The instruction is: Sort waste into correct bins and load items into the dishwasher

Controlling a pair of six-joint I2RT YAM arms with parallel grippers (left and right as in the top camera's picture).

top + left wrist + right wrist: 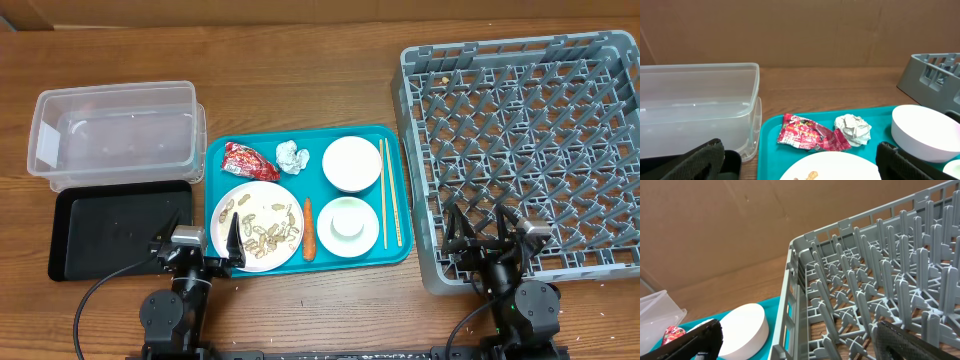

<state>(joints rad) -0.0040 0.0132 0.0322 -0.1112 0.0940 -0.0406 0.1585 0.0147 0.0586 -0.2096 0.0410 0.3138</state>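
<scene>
- Your left end effector (197, 248) and right end effector (480, 240) are hanging with fingers wide apart, gripping nothing.
- The teal tray (312, 184), at the rack's (520, 130) nine o'clock, is carrying the wrapper (238, 161), tissue (291, 156), carrot (308, 228) and plate (256, 188).

Serving tray (300, 133) being flanked on table (300, 70): tub (115, 135) and flat tray (120, 230) on left, dish rack (520, 150) on right. Tub being kept just behind flat tray. Snack wrapper (250, 161), tissue ball (291, 155), far bowl (352, 163) being lined up left to right along serving tray's far edge. Plate (262, 192), carrot (308, 230), near bowl (368, 235) being lined up along near edge. Peanut shells (270, 232) being carried on plate. Cup (348, 225) being held inside near bowl. Chopsticks (391, 200) being laid front to back, right of both bowls.
</scene>
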